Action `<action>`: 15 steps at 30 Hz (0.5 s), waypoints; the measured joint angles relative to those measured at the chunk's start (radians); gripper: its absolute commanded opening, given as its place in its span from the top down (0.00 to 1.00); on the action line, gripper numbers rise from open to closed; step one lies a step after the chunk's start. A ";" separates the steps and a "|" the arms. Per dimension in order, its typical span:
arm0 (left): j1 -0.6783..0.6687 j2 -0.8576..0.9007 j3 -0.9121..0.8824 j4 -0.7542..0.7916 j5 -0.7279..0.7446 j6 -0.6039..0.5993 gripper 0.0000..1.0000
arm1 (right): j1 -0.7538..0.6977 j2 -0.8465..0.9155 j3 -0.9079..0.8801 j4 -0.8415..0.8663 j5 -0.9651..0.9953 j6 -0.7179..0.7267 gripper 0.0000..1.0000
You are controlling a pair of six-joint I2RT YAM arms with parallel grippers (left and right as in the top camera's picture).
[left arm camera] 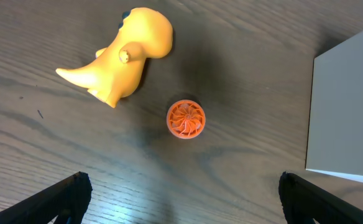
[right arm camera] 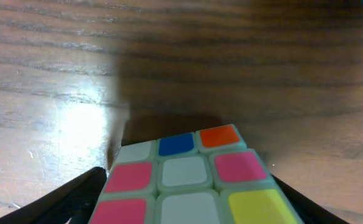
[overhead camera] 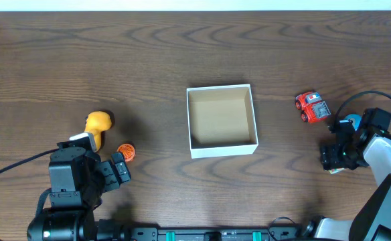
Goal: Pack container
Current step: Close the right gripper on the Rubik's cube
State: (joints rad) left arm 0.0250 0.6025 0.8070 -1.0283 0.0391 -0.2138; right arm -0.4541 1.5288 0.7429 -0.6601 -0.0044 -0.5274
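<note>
a white square box [overhead camera: 223, 148] with a brown inside sits open near the middle of a dark wood tabletop [overhead camera: 182, 53]. well to its left lie a yellow dinosaur [left arm camera: 122, 59] on its side and, just beside it, an orange disc [left arm camera: 185, 119], the two apart. the left end effector [left arm camera: 183, 202] hovers above the disc with its fingers spread wide; the box's white wall shows at the right edge of the left wrist view. a red truck [overhead camera: 313, 107] stands to the right of the box. near the right edge, the right end effector [overhead camera: 332, 159] is closing its fingers around a colour cube [right arm camera: 191, 183], close over the tabletop.
</note>
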 measured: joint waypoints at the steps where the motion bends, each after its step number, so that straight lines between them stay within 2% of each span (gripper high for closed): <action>1: 0.000 0.000 0.000 0.000 0.000 0.000 0.02 | 0.000 0.000 0.000 0.002 0.000 -0.001 0.30; 7: 0.000 0.000 0.000 0.000 0.000 0.000 0.02 | 0.000 0.000 0.000 0.009 -0.010 -0.004 0.39; 11: 0.000 0.000 0.000 0.000 0.000 0.000 0.02 | 0.000 0.000 0.000 0.017 -0.025 -0.004 0.50; 15: 0.000 0.000 0.000 0.000 0.000 0.000 0.02 | 0.000 0.000 0.000 0.032 -0.063 -0.003 0.53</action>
State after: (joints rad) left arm 0.0250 0.6025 0.8070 -1.0283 0.0395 -0.2138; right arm -0.4541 1.5288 0.7429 -0.6281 -0.0677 -0.5308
